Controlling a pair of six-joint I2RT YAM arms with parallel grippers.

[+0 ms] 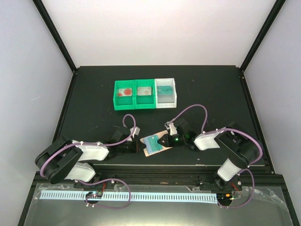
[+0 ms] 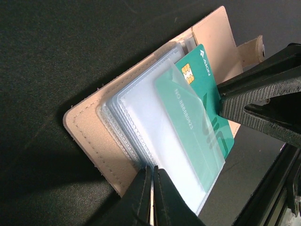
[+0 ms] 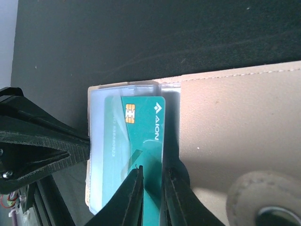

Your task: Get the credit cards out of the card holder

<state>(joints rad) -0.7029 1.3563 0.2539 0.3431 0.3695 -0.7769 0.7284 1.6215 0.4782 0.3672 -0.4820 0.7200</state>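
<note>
Tan stitched leather forms the holder [image 2: 89, 136], which lies open near the table's [image 1: 94, 89] front edge with clear, ribbed sleeves [image 2: 146, 117] fanned inside. The left gripper [image 2: 151, 173] is clamped on the holder's sleeve edge. The right gripper [image 3: 154, 169] is slightly open over a glossy teal card [image 3: 146, 125], partly out of its sleeve, chip showing. Only the top view shows the green bins [image 1: 134, 94] and the white bin [image 1: 166, 92] behind, with flat cards [image 1: 125, 91] inside.

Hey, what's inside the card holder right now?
In the open card holder, a teal card with a gold chip sits partly out of a clear sleeve. More clear sleeves lie stacked beneath it; whether they hold cards is hidden.
</note>
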